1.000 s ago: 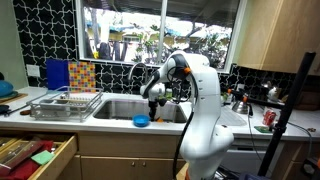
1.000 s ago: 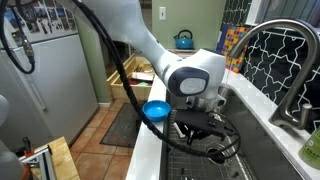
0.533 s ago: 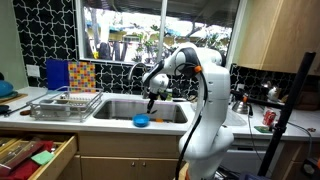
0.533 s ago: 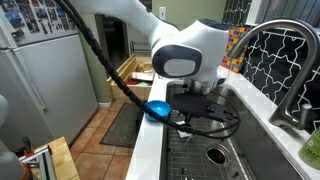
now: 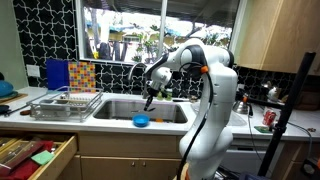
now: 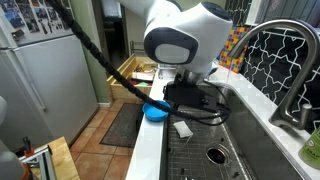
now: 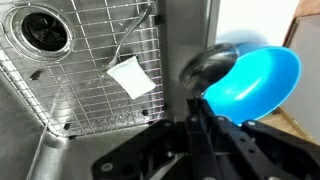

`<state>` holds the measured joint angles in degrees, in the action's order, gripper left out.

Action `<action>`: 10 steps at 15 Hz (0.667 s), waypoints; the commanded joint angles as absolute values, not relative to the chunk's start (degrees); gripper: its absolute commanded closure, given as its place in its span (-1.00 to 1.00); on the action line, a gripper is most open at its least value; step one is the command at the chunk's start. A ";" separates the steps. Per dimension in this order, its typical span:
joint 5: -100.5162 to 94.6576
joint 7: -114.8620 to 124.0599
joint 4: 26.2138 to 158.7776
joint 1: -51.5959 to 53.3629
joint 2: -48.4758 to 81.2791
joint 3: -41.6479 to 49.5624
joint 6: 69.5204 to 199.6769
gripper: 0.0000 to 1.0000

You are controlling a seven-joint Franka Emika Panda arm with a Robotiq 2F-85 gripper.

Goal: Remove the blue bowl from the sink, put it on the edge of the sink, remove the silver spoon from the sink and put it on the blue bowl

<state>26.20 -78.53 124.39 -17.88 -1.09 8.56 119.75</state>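
Hand (image 7: 198,120) is pressed together, pinching the silver spoon (image 7: 207,66) by its handle. The spoon head is at the sink-side rim of the blue bowl (image 7: 255,80); can't tell if they touch. The bowl sits on the edge of the sink (image 5: 120,106), out of the basin. A white scrap (image 7: 132,77) lies on the wire grid (image 7: 80,95) down in the basin, well apart from the bowl.

Likely step: bringing the spoon onto the bowl.

Risks:
- The bowl is perched on a narrow edge, so a nudge from spoon or hand could knock it to the floor or back into the sink.
- Letting go short of the bowl drops the spoon into the basin.
- The spoon handle may lever out of the small bowl.
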 commanded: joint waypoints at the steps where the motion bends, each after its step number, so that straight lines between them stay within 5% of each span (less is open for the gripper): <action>1: 26.53 -81.26 129.00 -15.62 -7.01 10.87 117.05 0.97; 10: 25.91 -80.58 135.01 -11.49 -12.30 12.04 114.70 0.97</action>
